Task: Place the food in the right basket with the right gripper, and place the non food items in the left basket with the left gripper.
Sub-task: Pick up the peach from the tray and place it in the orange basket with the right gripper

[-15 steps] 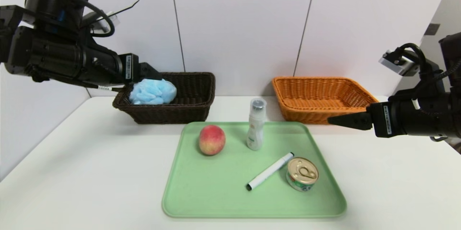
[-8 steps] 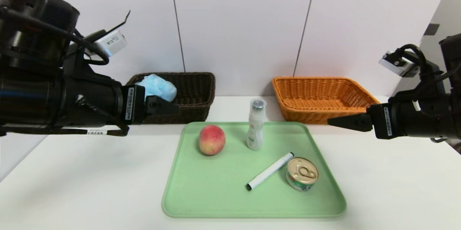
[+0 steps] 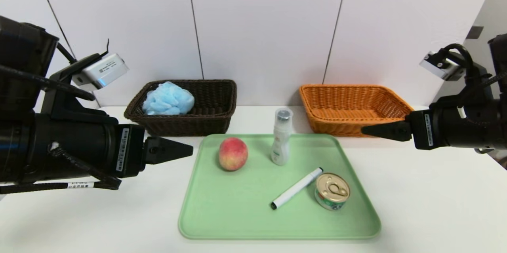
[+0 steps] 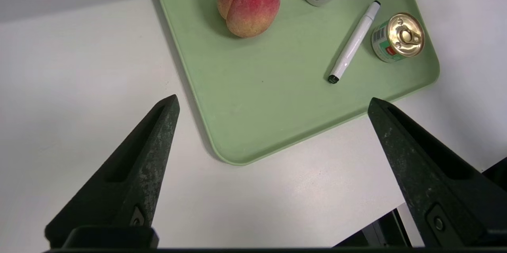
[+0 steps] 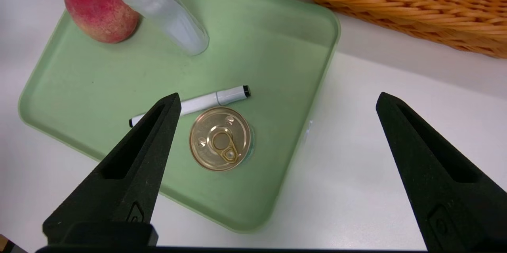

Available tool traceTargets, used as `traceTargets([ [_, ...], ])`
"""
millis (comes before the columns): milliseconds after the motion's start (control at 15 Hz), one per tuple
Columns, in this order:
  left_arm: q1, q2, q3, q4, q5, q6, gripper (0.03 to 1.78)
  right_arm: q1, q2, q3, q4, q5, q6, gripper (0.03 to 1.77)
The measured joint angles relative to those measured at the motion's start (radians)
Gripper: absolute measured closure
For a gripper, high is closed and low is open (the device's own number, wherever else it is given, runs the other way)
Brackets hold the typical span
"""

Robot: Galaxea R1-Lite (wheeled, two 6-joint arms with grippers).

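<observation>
Head view: 1 white table (image 3: 420, 189) carries everything. At its middle lies 1 green tray (image 3: 237, 221). Beyond the tray's far left corner stands the dark brown basket (image 3: 186, 124), the blue bath puff (image 3: 168, 99) inside; beyond the far right corner, the orange basket (image 3: 336, 124). The left gripper (image 4: 273, 96), open and holding 0 things, hovers off the tray's left edge; the right gripper (image 5: 279, 94), likewise, off its right edge. On the tray: white bottle (image 3: 281, 138) upright near the far edge, peach (image 3: 233, 154) near the far left corner, tin can (image 3: 332, 191) near the right edge, marker (image 3: 297, 188) just beside it.
</observation>
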Motion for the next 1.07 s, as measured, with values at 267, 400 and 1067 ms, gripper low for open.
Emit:
traceTargets([
  [267,-0.001,-0.047,0.060,0.002,0.026,0.006,0.12,0.086,-0.002,-0.041,0.000,0.001,-0.003,0.10],
  [400,0.001,-0.074,0.087,0.007,0.036,0.006,0.12,0.129,0.003,-0.079,0.001,0.002,-0.003,0.10],
  [1067,0.092,-0.102,0.122,0.011,0.039,0.009,0.12,0.424,0.118,-0.286,-0.001,0.004,-0.008,0.10],
])
